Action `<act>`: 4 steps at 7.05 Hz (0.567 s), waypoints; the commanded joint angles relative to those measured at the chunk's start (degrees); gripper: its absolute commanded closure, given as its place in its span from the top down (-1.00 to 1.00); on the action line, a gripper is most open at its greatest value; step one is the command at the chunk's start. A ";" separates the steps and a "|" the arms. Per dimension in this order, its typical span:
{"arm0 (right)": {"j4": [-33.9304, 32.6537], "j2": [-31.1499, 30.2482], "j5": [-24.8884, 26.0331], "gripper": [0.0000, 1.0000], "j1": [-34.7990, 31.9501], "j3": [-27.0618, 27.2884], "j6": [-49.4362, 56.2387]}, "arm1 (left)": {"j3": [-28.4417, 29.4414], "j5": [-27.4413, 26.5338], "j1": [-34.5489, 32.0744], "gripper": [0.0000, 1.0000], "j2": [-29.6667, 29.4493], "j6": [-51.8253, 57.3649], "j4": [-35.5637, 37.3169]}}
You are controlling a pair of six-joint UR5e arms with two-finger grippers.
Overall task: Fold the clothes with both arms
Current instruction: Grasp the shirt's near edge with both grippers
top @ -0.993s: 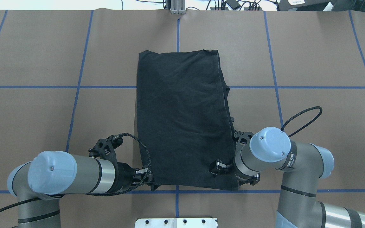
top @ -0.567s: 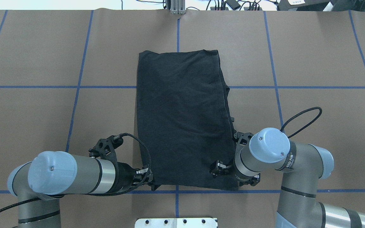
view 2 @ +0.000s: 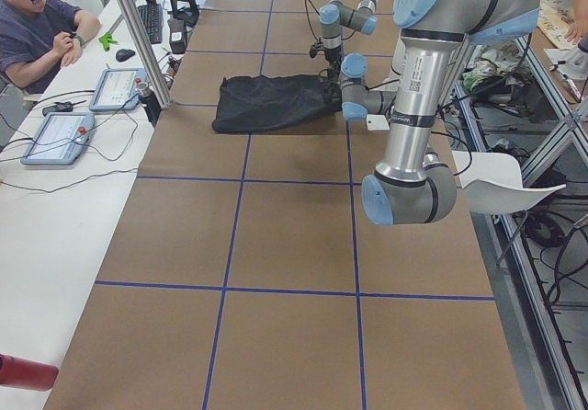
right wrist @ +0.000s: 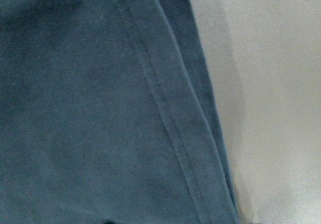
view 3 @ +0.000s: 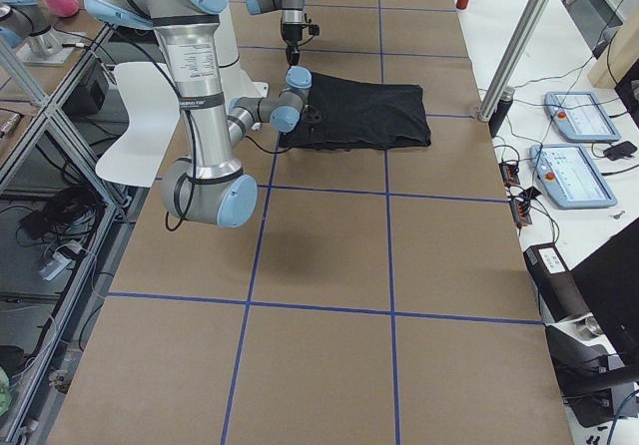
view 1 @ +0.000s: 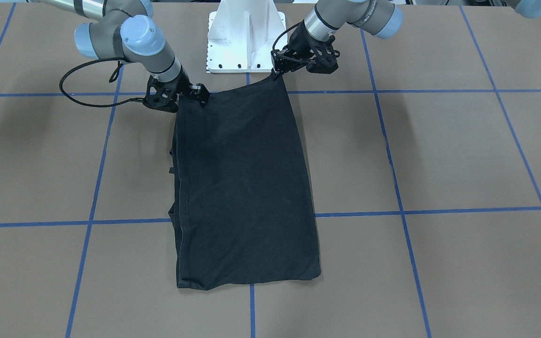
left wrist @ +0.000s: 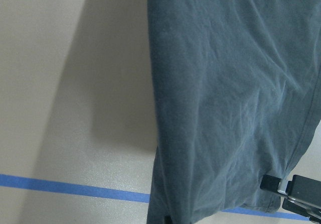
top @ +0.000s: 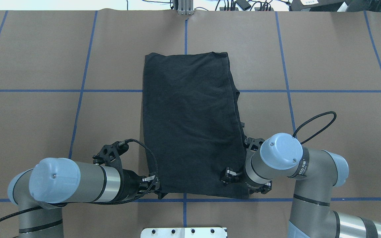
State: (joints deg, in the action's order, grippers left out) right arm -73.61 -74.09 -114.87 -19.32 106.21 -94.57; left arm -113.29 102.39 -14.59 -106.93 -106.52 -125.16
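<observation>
The black T-shirt [top: 190,125] lies folded into a long strip in the middle of the table, plain side up, its print hidden. My left gripper [top: 157,191] is shut on the strip's near left corner, which peaks up to it in the front-facing view [view 1: 277,71]. My right gripper [top: 235,181] is open at the near right corner, low over the table [view 1: 194,97]. Dark cloth [right wrist: 100,108] fills most of the right wrist view. In the left wrist view the cloth [left wrist: 225,83] hangs beside bare table.
The white pedestal [view 1: 244,28] stands just behind the shirt's near edge. Blue tape lines [top: 81,91] grid the brown table. A person [view 2: 37,24] sits at a side bench with control tablets [view 2: 60,134]. Brown table surface [view 1: 439,155] stretches out on both sides of the shirt.
</observation>
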 commanded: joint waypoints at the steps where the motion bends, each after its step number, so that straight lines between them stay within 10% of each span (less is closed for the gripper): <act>1: -0.04 0.00 0.00 0.36 0.07 -0.04 0.00 | 0.00 0.00 0.00 -1.00 -0.04 0.00 0.00; 4: -0.04 0.17 -0.09 0.07 -0.20 -0.04 0.17 | -0.44 0.00 0.00 -1.00 0.14 0.00 0.00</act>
State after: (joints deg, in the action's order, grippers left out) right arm -73.65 -74.05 -114.89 -19.42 106.10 -94.45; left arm -113.55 102.39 -14.59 -106.85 -106.52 -125.16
